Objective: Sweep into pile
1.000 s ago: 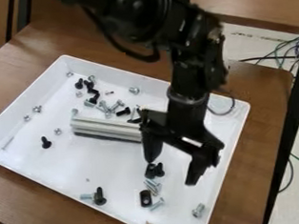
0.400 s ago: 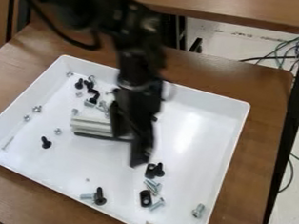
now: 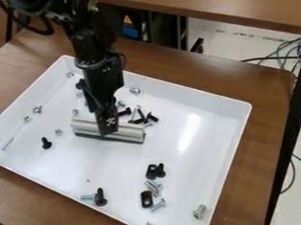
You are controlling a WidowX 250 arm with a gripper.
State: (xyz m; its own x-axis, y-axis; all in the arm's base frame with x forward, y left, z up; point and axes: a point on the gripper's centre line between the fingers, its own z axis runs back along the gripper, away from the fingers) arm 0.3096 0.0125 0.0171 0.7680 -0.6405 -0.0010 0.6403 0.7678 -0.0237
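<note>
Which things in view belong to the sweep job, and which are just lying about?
Job:
- gripper, down at the bar
- pale bar with dark lower edge, likely the sweeper
- loose screws and nuts
- white tray

Just around:
- floor cables
- second table

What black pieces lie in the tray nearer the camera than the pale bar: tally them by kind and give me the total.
Black screws: 3
Black oblong pieces: 2
Total: 5
</note>
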